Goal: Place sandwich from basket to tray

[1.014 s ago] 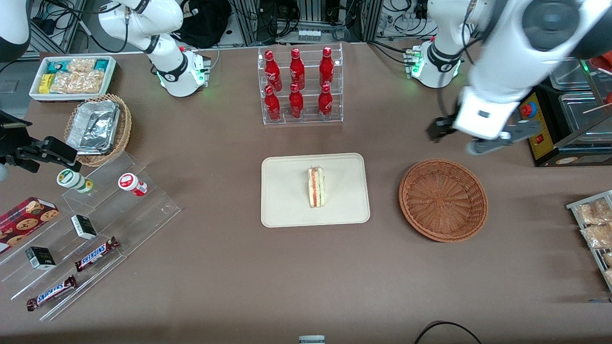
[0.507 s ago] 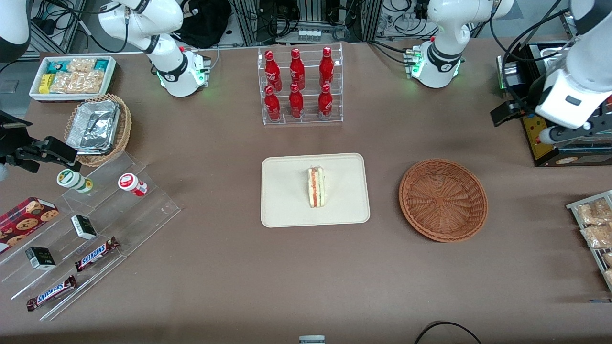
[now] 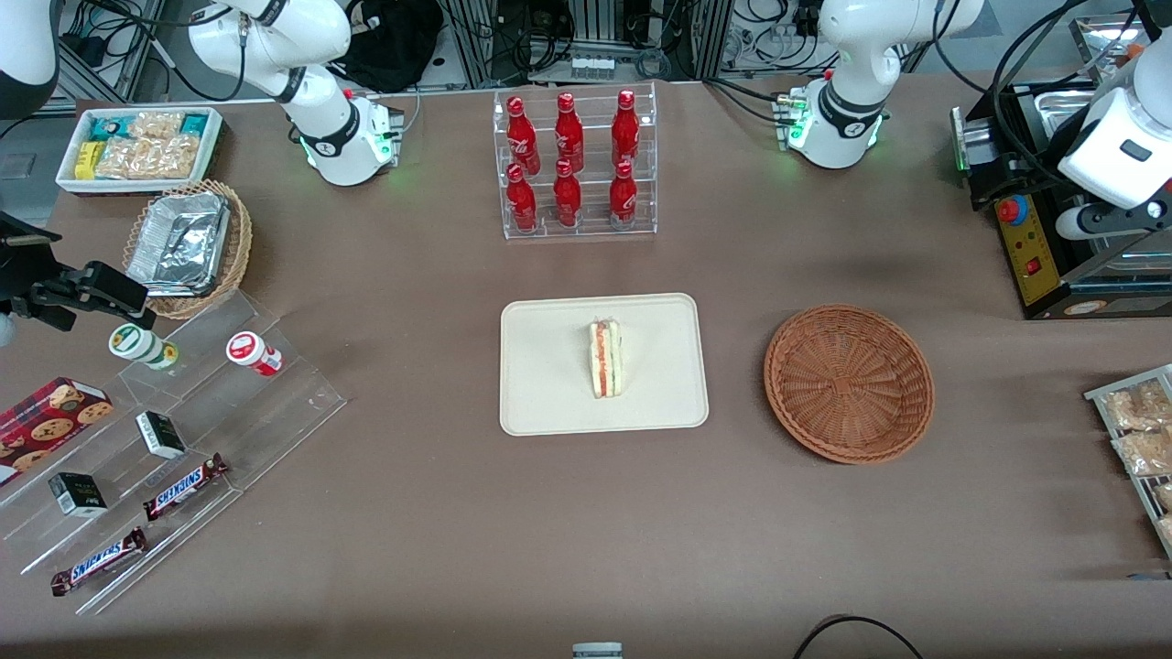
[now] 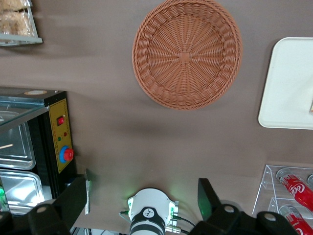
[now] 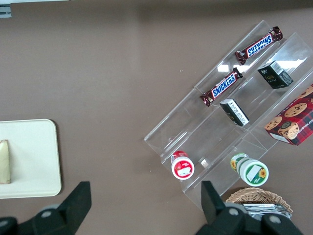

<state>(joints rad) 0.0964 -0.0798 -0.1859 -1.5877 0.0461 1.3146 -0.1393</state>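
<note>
- The sandwich [image 3: 605, 358] lies on the tray [image 3: 549, 403] at mid-bench.
- The basket [image 3: 849, 382] sits beside the tray, toward the working arm's end, holding nothing.
- The claw [image 4: 144, 198], fingers spread and holding nothing, hangs high above the bench's [image 3: 458, 531] working-arm end.

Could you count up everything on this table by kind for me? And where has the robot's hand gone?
Red cola bottles: 6
Snickers bars: 2
Small dark boxes: 2
Round-lidded jars: 2
Wicker baskets: 2
Cookie box: 1
Tray: 1
Sandwich: 1
Total: 17

The working arm's end effector is open, raised off toward its own end of the table.
</note>
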